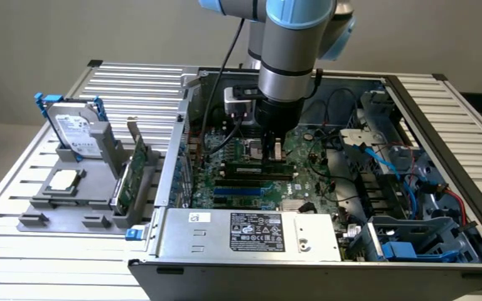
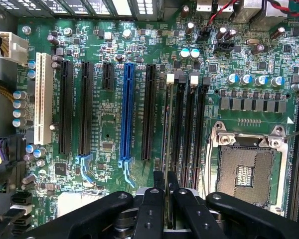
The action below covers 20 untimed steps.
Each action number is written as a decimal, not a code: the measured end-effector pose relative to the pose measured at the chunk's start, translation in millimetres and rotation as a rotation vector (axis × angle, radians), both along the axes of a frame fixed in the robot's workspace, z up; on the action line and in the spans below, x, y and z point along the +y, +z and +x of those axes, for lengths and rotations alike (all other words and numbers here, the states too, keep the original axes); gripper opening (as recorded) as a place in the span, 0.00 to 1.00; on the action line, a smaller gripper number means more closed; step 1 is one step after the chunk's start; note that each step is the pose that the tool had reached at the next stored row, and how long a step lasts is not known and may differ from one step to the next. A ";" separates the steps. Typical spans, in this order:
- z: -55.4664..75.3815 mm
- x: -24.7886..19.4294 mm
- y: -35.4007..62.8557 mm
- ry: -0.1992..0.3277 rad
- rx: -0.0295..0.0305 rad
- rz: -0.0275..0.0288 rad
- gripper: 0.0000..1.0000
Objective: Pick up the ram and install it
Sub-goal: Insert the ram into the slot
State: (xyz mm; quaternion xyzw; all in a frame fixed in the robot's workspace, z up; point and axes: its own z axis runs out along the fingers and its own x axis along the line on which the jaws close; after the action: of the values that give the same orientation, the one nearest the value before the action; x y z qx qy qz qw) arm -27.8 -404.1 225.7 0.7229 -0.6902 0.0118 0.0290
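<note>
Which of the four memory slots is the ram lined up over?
The end memory slot, the one nearest the blue slot; the ram runs edge-on along it.

Your arm reaches straight down into the open PC case. The gripper is right at the top edge of the ram, which lies along a motherboard slot just beside the blue slots. On the exterior view's left of the tabletop, a grey holder carries an upright hard drive, a flat chip and a green card.
</note>
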 end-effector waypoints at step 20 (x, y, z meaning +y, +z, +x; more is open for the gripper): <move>0.0 0.9 -3.1 0.000 0.0001 -0.0006 0.14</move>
State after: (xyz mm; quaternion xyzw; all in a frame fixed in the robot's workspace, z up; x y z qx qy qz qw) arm -27.8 -403.2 222.6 0.7229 -0.6902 0.0120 0.0293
